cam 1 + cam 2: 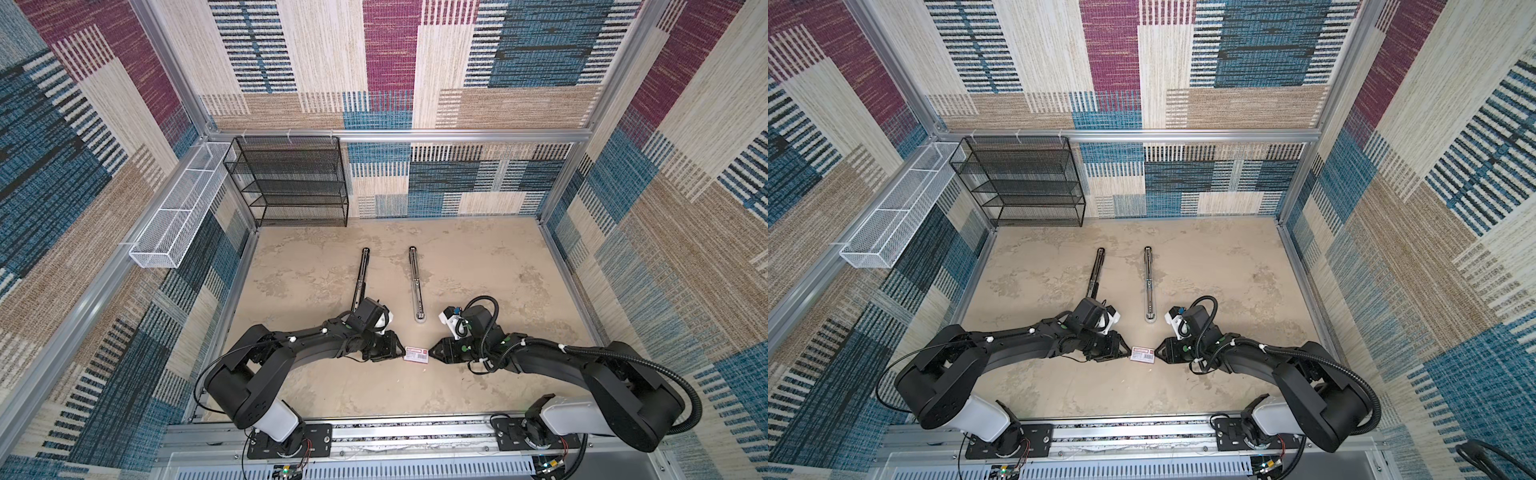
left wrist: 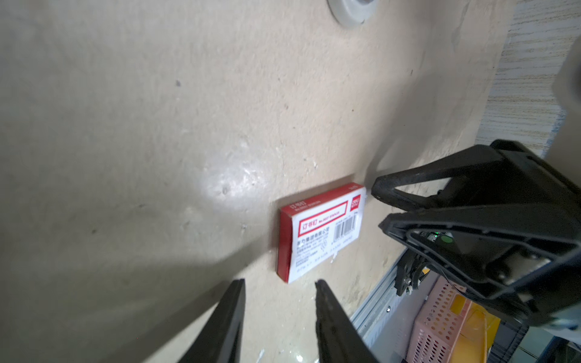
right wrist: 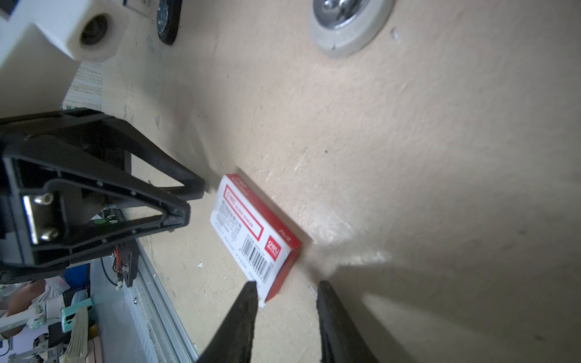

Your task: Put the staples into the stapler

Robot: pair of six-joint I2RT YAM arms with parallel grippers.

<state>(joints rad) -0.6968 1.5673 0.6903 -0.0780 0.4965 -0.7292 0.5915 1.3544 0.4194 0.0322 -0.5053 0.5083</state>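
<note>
- The staple box lies flat on the surface.
- The left jaws stand open, just beside one end.
- The right jaws stand open at the opposite end.

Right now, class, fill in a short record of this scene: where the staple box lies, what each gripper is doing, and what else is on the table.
staple box: closed, flat on the table, label up
left gripper: open, tips at one short end of the box, holding nothing
right gripper: open, tips at the opposite end, holding nothing
farther back: black bar and silver bar, lying apart
loose staples: none visible
</note>
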